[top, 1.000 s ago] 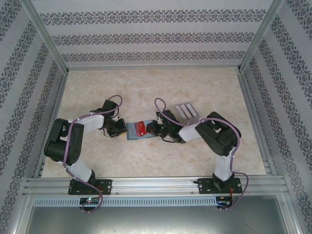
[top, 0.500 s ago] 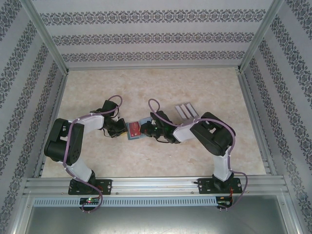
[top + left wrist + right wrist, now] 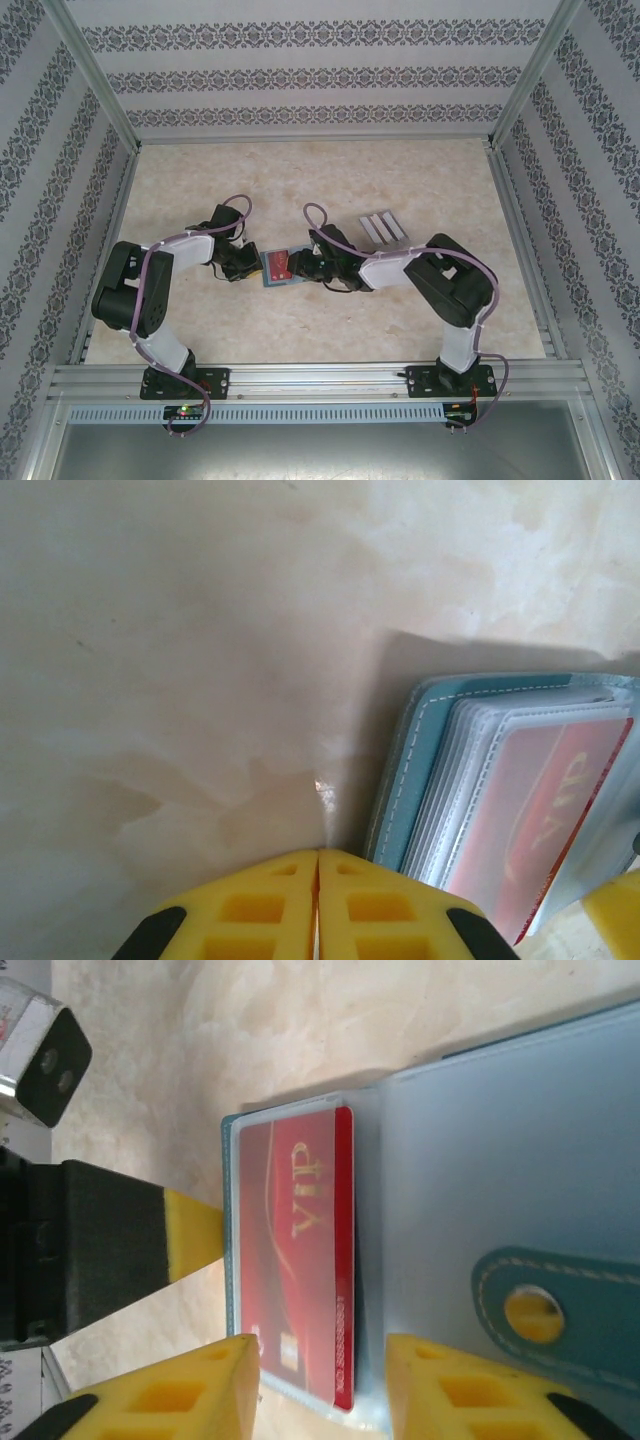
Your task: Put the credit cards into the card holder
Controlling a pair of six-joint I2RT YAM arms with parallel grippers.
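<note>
1. We see the card holder (image 3: 500, 1160) lying open and flat on the table (image 3: 300, 180), near its middle, between the two grippers.
2. A red credit card (image 3: 295, 1250) printed "VIP" sits in one of the holder's clear sleeves (image 3: 470, 770). Most of it lies under the plastic, and a thin strip along one long edge is bare.
3. The left gripper (image 3: 318, 900) has its yellow fingers pressed together with nothing between them. From the right wrist we see its tip touching the holder's teal outer edge.
4. The right gripper (image 3: 320, 1390) is spread, and its fingers hang over the card's short end, one to each side. We cannot tell whether they touch the card.
5. The snap tab (image 3: 560, 1305) lies across the holder's other half.
6. A grey ribbed block (image 3: 383, 228) lies well apart, beyond the right arm.
</note>
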